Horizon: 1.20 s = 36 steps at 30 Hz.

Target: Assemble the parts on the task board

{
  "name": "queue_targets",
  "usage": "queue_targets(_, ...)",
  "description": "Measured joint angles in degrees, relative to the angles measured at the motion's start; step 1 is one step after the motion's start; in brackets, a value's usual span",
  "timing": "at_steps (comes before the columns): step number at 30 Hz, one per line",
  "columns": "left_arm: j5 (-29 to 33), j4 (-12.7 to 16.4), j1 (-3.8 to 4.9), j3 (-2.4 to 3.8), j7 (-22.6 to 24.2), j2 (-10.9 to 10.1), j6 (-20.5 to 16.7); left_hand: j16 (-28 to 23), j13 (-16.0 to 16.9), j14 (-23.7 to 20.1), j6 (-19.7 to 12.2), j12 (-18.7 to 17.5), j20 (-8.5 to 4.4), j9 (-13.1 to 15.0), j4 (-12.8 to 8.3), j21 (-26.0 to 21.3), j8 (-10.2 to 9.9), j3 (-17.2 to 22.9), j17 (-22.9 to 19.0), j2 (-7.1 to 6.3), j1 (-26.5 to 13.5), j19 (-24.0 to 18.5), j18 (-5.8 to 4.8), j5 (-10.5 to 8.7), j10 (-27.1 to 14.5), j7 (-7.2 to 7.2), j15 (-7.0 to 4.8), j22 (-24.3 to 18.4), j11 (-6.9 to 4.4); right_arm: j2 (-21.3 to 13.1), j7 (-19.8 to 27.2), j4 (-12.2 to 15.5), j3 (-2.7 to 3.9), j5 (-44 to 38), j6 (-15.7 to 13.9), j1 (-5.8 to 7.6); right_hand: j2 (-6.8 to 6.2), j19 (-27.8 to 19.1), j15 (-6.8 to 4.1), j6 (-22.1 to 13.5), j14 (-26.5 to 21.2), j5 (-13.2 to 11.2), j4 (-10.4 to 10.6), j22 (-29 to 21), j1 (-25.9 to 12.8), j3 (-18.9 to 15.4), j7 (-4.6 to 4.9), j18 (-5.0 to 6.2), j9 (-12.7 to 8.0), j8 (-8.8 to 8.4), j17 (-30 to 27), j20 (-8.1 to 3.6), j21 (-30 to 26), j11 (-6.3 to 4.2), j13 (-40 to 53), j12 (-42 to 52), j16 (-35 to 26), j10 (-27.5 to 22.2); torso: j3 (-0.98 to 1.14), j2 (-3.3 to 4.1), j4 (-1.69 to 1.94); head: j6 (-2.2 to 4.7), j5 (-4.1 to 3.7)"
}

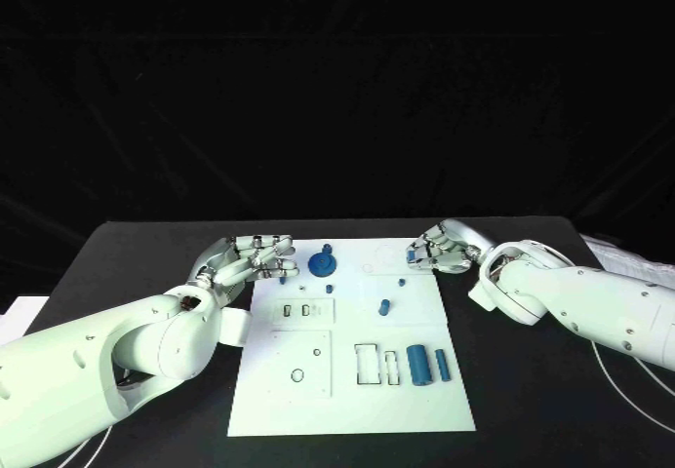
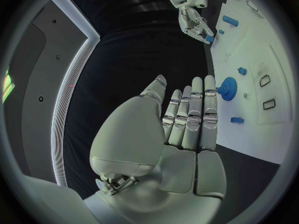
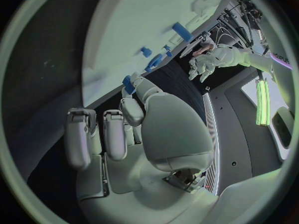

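Both hands above task board (image 1: 352,390), left hand (image 1: 254,259) flat, right hand (image 1: 439,250) pinching blue part (image 1: 413,256)

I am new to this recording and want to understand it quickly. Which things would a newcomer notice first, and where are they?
The white task board lies in the middle of the black table. The left hand hovers open at its far left edge, near a blue gear. At the far right edge the right hand pinches a small blue part, and two blue cylinders lie on the board's near right.
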Motion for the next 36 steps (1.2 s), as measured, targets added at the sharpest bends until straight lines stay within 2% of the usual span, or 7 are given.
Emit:
queue_targets(6,0.0,-0.9,0.0,-0.01,-0.1,0.2,0.0,0.0,0.0,0.0,0.0,0.0,0.0,0.0,0.0,0.0,0.0,0.0,0.0,0.0,0.0,0.0,0.0,0.0,0.0,0.0,0.0,0.0,0.0,0.5,-3.4,5.7,0.09,-0.3,-0.2,1.33,0.07,0.2,0.0,0.0,0.0,0.1,0.0,0.0,0.1,0.0,-0.01,0.0,0.0,0.0,0.0,-0.2,0.0,-0.05,0.0,0.0,0.0,-0.1,-0.03,-0.07,0.03,0.14,0.18)
queue_targets(15,0.4,-1.9,0.01,-0.01,-0.2,0.6,0.0,0.0,0.0,0.0,0.0,0.0,0.0,0.0,-0.2,0.0,0.0,0.2,0.0,0.0,0.0,0.0,0.0,0.0,0.0,0.0,0.0,0.0,0.0,5.4,-10.4,11.0,-0.21,-6.8,-0.4,1.62,0.17,0.2,0.0,0.0,0.0,0.7,-0.2,0.0,0.2,0.2,-0.01,0.0,0.0,0.0,0.0,-0.19,0.0,-0.05,-0.4,-0.5,0.0,-0.1,-0.19,-0.21,0.1,-0.2,1.29)
queue_targets(20,0.8,-2.2,0.01,-0.01,-0.2,0.8,0.1,0.0,0.0,0.0,0.0,0.0,0.0,0.0,-0.2,0.0,0.0,0.2,0.0,0.0,0.0,0.0,0.0,0.0,0.0,0.0,0.0,0.0,0.0,8.4,-15.3,11.8,-0.9,-12.0,-0.4,1.39,0.4,0.2,0.0,0.0,0.0,0.7,0.0,0.0,0.1,0.5,-0.02,0.0,0.0,-0.01,0.0,-0.19,0.0,-0.05,-0.6,-0.8,0.0,-0.1,-0.29,-0.23,0.16,-0.32,1.66)
queue_targets(26,1.2,-2.4,0.02,-0.01,-0.2,1.0,0.1,0.0,0.0,0.0,0.0,0.0,0.0,0.0,-0.2,0.0,0.0,0.2,0.0,0.0,0.0,0.0,0.0,0.0,0.0,0.0,0.0,0.0,0.0,11.7,-19.9,11.9,-1.41,-17.6,0.2,0.42,0.64,0.2,0.01,0.0,0.0,0.6,0.0,0.0,-0.2,0.5,-0.02,0.0,0.0,-0.18,0.0,-0.19,0.0,-0.25,-0.9,-1.3,0.0,-0.4,-0.26,-0.19,0.2,-0.52,2.25)
queue_targets(36,1.4,-2.5,0.03,-0.01,-0.2,1.1,0.0,0.0,0.0,0.0,0.0,0.0,0.0,0.0,-0.2,0.0,0.0,0.2,0.1,0.0,0.0,0.0,0.0,0.0,0.0,0.0,0.0,0.0,0.0,14.6,-23.3,11.6,-1.83,-22.9,1.0,-0.74,0.82,0.2,0.01,0.0,0.0,0.3,0.0,0.0,-0.4,0.5,-0.02,0.0,0.0,-0.47,0.0,-0.19,0.0,-0.09,-1.0,-1.3,-0.2,-0.5,-0.18,-0.13,0.1,-1.01,3.04)
